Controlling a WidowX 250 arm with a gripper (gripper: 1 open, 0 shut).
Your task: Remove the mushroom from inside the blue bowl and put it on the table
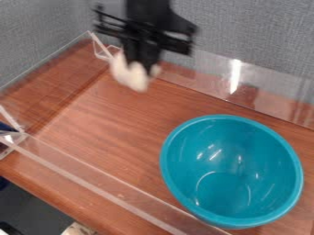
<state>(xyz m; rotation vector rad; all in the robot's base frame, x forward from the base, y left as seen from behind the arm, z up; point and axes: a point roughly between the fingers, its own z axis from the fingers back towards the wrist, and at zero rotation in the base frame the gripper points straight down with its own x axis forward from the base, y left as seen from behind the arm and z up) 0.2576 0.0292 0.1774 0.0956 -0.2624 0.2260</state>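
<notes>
A: Where's the mushroom (130, 75)?
B: Pinched in the gripper (138, 66), closed on it, up above the table (86, 119) near its far edge.
A: And the blue bowl (233, 170)?
B: Near the table's right edge.

Behind everything there's a grey wall (50, 27) with a fine speckled, carpet-like texture, filling the view from 9 through 12 o'clock and over to 3 o'clock. Low clear acrylic panels (208, 78) stand in front of it, catching soft glare, with a little clear triangular bracket (10, 138) at 9 o'clock propping a corner. Light is even and diffuse, no hard shadows anywhere. Down at 7 o'clock there's a dark strip, maybe floor (13, 216), too blurry to say more.
</notes>
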